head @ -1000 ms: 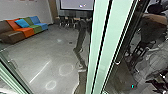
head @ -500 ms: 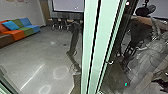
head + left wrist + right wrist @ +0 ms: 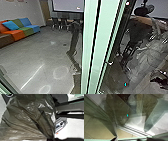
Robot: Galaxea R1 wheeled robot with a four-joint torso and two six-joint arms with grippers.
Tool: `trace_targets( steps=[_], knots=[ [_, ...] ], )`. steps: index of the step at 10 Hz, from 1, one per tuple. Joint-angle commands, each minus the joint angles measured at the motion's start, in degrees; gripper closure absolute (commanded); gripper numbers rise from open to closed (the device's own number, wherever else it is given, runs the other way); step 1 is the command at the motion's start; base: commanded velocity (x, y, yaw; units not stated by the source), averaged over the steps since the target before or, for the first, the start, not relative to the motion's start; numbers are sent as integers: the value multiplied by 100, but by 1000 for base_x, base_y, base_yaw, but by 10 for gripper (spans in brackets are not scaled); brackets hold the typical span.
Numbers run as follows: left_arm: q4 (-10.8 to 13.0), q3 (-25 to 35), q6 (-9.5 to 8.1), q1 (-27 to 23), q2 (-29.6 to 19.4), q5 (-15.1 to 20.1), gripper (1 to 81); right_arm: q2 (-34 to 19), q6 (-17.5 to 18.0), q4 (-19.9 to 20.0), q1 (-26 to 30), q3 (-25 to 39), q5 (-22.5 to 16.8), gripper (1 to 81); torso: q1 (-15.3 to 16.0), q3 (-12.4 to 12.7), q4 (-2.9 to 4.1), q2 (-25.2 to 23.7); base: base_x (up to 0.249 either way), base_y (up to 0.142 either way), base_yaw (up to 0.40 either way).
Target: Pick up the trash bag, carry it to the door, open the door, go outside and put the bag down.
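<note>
Your bag is close to the left wrist camera, dark, glossy and creased, its folds drawing together at one end. You can't tell whether either gripper is open or closed. Ahead of you stands a pale green frame; left of it you see a multicoloured sofa, chairs and a screen. Below your right wrist, a metal track crosses the floor.

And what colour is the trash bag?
The bag is a murky olive-brown with whitish glints; it shows best in the left wrist view.
</note>
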Motion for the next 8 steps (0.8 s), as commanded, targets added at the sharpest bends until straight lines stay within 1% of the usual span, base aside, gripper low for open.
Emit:
trace_targets(
  steps=[1,2,4,6,7,8],
  knots=[
    [-45,24,4,-108,-21,418,811,-273,67,-501,914,-12,80,10,0,0,0,0,0,0,0],
    [-53,24,4,-108,-21,418,811,-204,67,-597,871,-21,89,10,0,0,0,0,0,0,0],
    [-54,-11,4,-100,-21,418,811,-37,59,-790,642,-275,203,10,-2,0,0,0,0,0,0],
    [-54,-11,4,-100,-12,409,811,43,67,-1020,475,-452,204,10,-2,0,-2,0,0,0,0],
    [-54,-11,4,-100,6,409,811,70,67,-1231,396,-487,221,10,0,0,-2,0,0,0,0],
    [-62,-28,4,-100,6,418,811,96,85,-1528,361,-635,273,10,0,0,-2,0,0,0,0]
  ],
)
